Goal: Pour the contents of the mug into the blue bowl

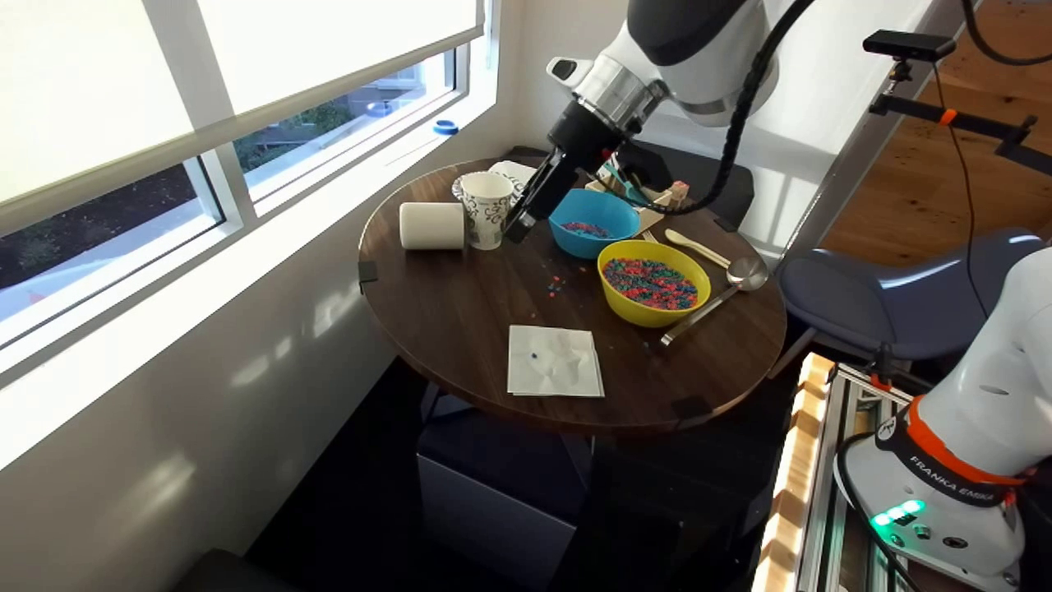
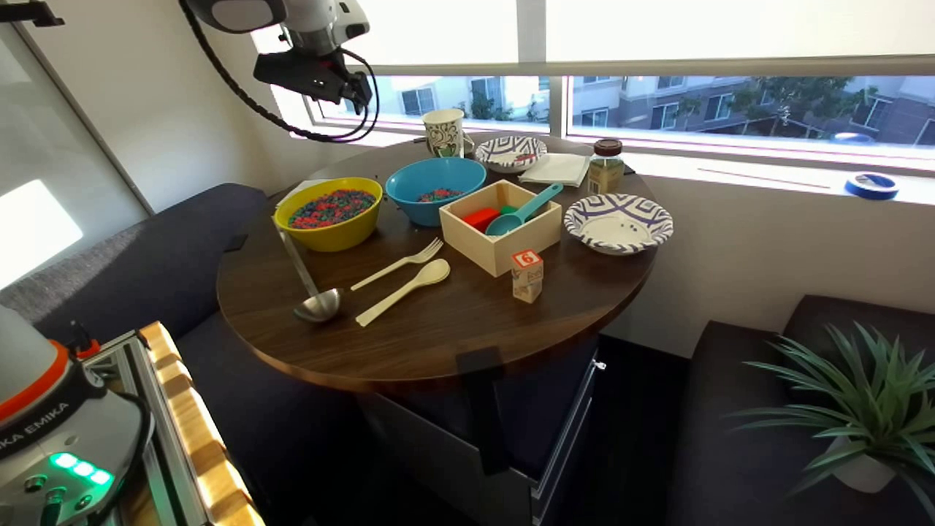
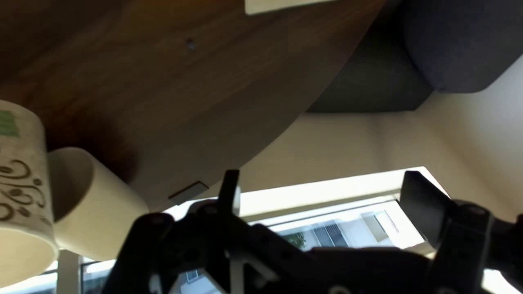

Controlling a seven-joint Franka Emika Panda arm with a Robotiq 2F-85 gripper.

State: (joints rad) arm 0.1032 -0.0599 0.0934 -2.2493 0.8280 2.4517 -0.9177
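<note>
A patterned paper cup [image 1: 486, 210] stands upright near the window side, also in an exterior view [image 2: 444, 135] and at the left of the wrist view [image 3: 20, 175]. A plain white mug [image 1: 431, 226] lies on its side beside it; its dark opening faces the cup in the wrist view [image 3: 110, 208]. The blue bowl [image 1: 574, 243] holds a few coloured beads and shows in an exterior view [image 2: 418, 210]. My gripper [image 1: 519, 224] hangs above the table near the cup, also in an exterior view [image 2: 359, 96]. In the wrist view its fingers [image 3: 320, 179] are spread with nothing between them.
A yellow bowl [image 1: 626, 308] of coloured beads stands next to the blue bowl. A ladle [image 2: 319, 305], a wooden box [image 2: 471, 245] with a teal scoop, a toy block [image 2: 527, 277], a jar [image 2: 605, 172] and a patterned plate [image 2: 619, 235] are around. Napkins [image 1: 555, 362] lie in front.
</note>
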